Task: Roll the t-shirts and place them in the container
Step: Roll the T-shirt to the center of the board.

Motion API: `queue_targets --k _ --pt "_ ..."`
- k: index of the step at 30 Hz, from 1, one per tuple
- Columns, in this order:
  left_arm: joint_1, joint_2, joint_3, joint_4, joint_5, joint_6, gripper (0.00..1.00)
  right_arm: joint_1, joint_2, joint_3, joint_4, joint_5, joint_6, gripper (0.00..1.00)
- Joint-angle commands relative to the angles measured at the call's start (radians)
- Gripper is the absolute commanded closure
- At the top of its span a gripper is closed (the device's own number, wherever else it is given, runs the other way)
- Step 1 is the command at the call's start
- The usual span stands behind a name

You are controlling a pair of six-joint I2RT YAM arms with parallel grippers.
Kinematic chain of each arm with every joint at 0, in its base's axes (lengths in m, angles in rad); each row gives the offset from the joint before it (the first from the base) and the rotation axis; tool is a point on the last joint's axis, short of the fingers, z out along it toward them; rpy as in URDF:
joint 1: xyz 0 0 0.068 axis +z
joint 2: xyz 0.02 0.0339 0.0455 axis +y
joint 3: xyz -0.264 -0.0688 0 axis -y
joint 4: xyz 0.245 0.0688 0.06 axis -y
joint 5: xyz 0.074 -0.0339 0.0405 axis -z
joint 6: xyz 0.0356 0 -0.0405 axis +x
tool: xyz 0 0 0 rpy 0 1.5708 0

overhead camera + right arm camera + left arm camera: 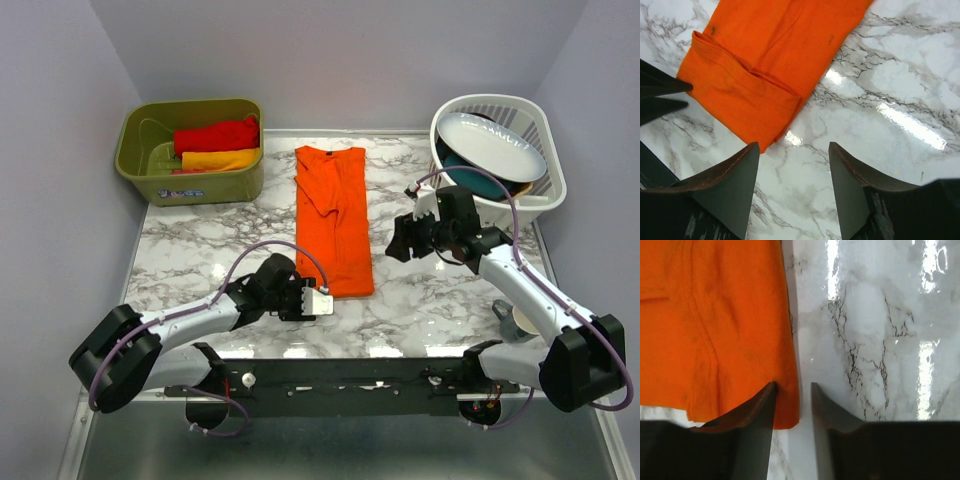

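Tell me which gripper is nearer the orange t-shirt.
Left. The left gripper sits at the orange t-shirt's near corner, one finger over the cloth; the right gripper hangs over bare marble, just off its right edge.

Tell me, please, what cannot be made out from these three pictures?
- Left wrist: the left gripper covers part of the orange t-shirt's hem, hiding any contact.
- Top external: the red t-shirt and yellow-orange t-shirt cover anything beneath them in the green bin.
- Top external: the white plate covers most of the teal dish in the basket.
- Top external: the right arm half hides a small thing at the table's edge.
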Motion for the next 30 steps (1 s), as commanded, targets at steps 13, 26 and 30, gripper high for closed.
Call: queue_targets --k 13,26,30 --pt "0.125 0.168 0.264 -0.386 0.310 -0.053 1.00 0.360 -0.164 -0.261 0.197 -0.177 -0.732 0.30" --pt "0.287 0.309 0.481 -0.682 0.569 0.036 1.00 0.553 0.003 -0.326 0.412 0.019 -0.755 0.28" --pt "0.305 0.356 0.528 -0.791 0.607 0.113 1.00 0.580 0.042 -0.327 0.487 0.070 -0.764 0.28"
